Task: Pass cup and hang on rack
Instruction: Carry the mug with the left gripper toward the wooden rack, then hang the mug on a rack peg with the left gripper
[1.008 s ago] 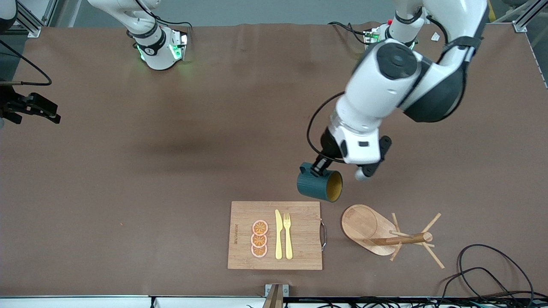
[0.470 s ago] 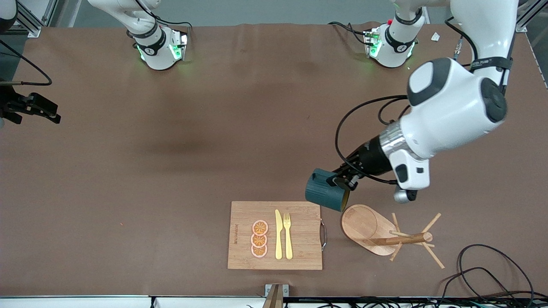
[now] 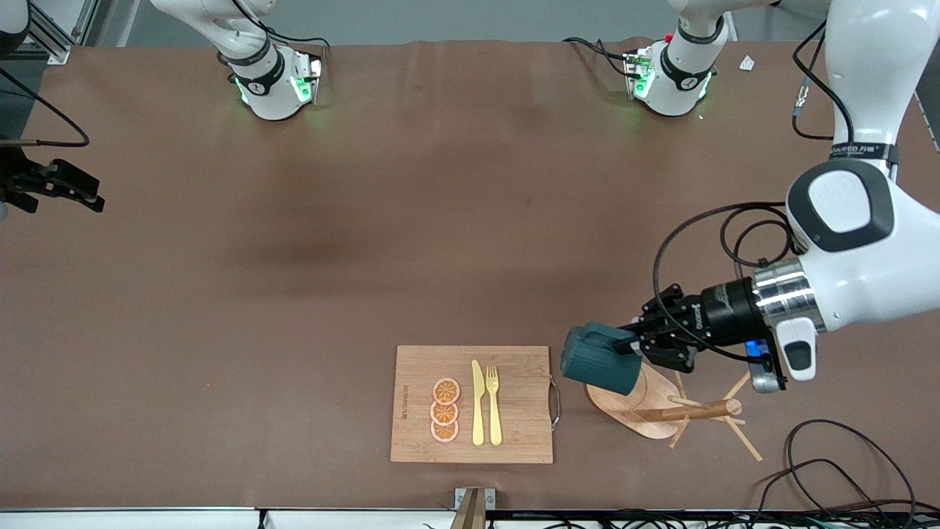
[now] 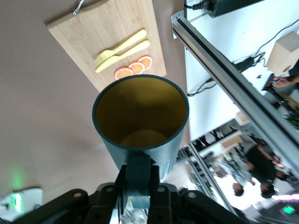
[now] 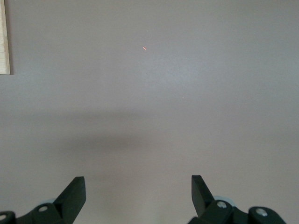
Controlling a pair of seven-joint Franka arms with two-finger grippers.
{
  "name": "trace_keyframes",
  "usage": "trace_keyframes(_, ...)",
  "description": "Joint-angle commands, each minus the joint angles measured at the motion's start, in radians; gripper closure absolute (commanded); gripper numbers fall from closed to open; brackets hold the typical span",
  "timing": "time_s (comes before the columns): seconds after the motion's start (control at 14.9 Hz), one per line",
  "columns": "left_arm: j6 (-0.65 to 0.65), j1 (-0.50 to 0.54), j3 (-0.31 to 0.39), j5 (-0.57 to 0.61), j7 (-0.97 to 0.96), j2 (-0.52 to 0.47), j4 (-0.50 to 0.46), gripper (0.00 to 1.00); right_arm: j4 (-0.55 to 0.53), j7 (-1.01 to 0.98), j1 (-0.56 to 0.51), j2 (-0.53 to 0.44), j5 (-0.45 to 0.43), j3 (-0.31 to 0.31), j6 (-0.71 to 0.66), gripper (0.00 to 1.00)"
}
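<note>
The dark teal cup (image 3: 601, 361) hangs on its side in the air over the oval base of the wooden rack (image 3: 664, 411). My left gripper (image 3: 637, 342) is shut on the cup's small handle. In the left wrist view the cup (image 4: 140, 116) shows its yellowish inside, and the handle is pinched in the left gripper (image 4: 138, 186). The rack's post and thin pegs stand just toward the left arm's end from the cup. My right gripper (image 5: 138, 179) waits open and empty over bare table, and it shows at the right arm's end (image 3: 82, 192).
A bamboo cutting board (image 3: 514, 433) lies beside the rack, toward the right arm's end. It carries a yellow knife (image 3: 478, 404), a fork (image 3: 493, 404) and three orange slices (image 3: 445, 410). Black cables (image 3: 844, 455) coil near the table corner at the left arm's end.
The left arm swung toward its own end of the table and carried the cup from over bare table to over the rack's base. The cup's mouth turned out of the front view.
</note>
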Motion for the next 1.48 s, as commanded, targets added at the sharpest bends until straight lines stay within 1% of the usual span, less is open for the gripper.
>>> trace_keyframes(0.0, 0.012, 0.012, -0.005, -0.127, 0.019, 0.033, 0.001, 1.0, 0.0, -0.013, -0.01, -0.006, 0.001, 0.009, -0.014, 0.0)
trace_keyframes(0.07, 0.012, 0.014, -0.002, -0.145, 0.019, 0.04, 0.001, 1.0, 0.0, -0.013, -0.01, -0.006, 0.001, 0.009, -0.017, 0.0)
trace_keyframes(0.4, 0.015, 0.051, 0.0, -0.147, 0.02, 0.085, 0.001, 1.0, 0.0, -0.013, -0.009, -0.006, 0.001, 0.009, -0.017, 0.0)
trace_keyframes(0.54, 0.032, 0.049, 0.019, -0.147, 0.019, 0.09, 0.001, 1.0, 0.0, -0.013, -0.01, -0.004, 0.001, 0.009, -0.017, 0.0)
trace_keyframes(1.01, 0.035, 0.071, 0.03, -0.136, 0.026, 0.105, -0.002, 1.0, 0.0, -0.013, -0.009, -0.006, 0.001, 0.009, -0.02, 0.0)
trace_keyframes(1.28, 0.029, 0.095, 0.055, -0.136, 0.086, 0.105, -0.016, 1.0, 0.0, -0.013, -0.009, -0.006, 0.001, 0.009, -0.021, 0.0)
trace_keyframes(1.41, 0.027, 0.103, 0.056, -0.135, 0.108, 0.106, -0.016, 1.0, 0.0, -0.013, -0.009, -0.006, 0.001, 0.009, -0.021, 0.0)
